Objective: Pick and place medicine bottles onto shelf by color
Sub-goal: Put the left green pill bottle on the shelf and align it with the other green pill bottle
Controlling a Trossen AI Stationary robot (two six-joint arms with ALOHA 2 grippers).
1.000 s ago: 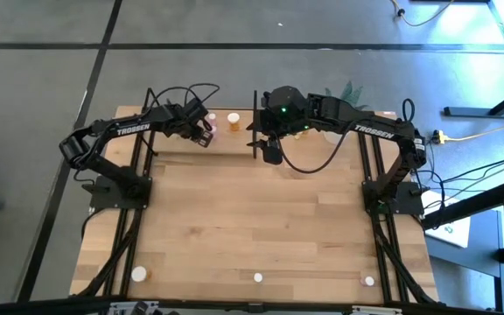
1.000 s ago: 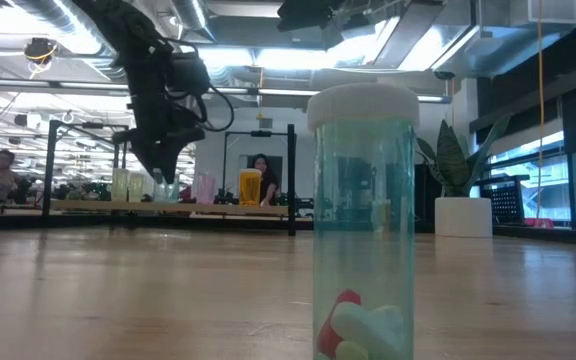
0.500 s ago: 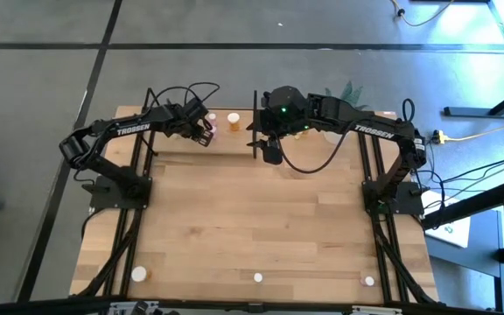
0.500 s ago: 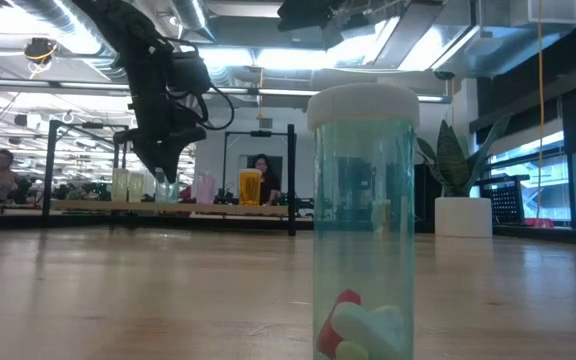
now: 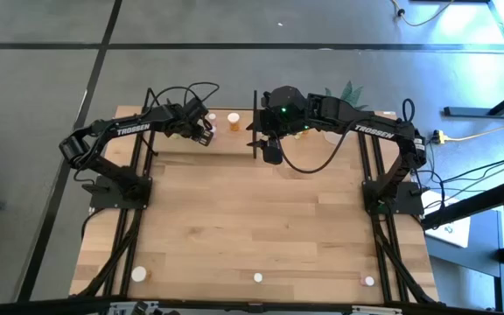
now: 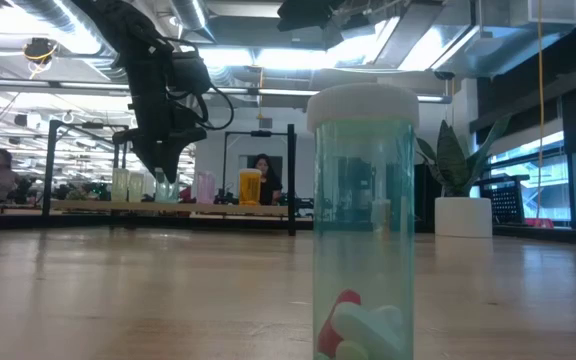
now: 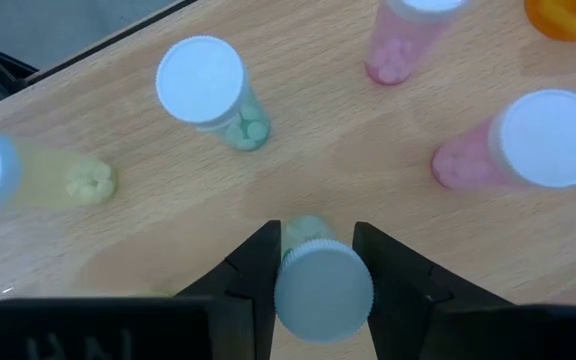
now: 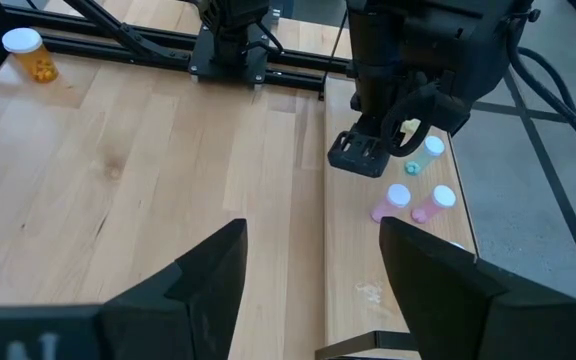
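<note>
My left gripper point(image 7: 320, 262) hangs over the shelf point(image 5: 169, 140) at the table's far left and is shut on a green medicine bottle point(image 7: 306, 232) with a white cap. Around it on the shelf board stand a green bottle point(image 7: 206, 88), a yellowish one point(image 7: 28, 178), two pink ones point(image 7: 528, 145) point(image 7: 400, 40) and an orange one point(image 7: 568, 14). My right gripper point(image 8: 313, 285) is open and holds nothing, raised beside the shelf's black end bar point(image 5: 255, 122). In the low view my left gripper point(image 6: 160, 165) reaches down among the bottles. My left gripper pinches the green bottle at its white cap point(image 7: 290, 280) between its two fingers point(image 7: 253, 270), coming from above and slanting down. The bottle stands about upright, its bottom down at the shelf board; whether it rests there I cannot tell.
Three bottles stand along the table's near edge: an orange one point(image 5: 138, 274), a green one point(image 5: 257, 277) that fills the low view point(image 6: 363, 220), and a pink one point(image 5: 369, 281). A white plant pot point(image 6: 463, 215) stands at the far right. People sit in the room beyond.
</note>
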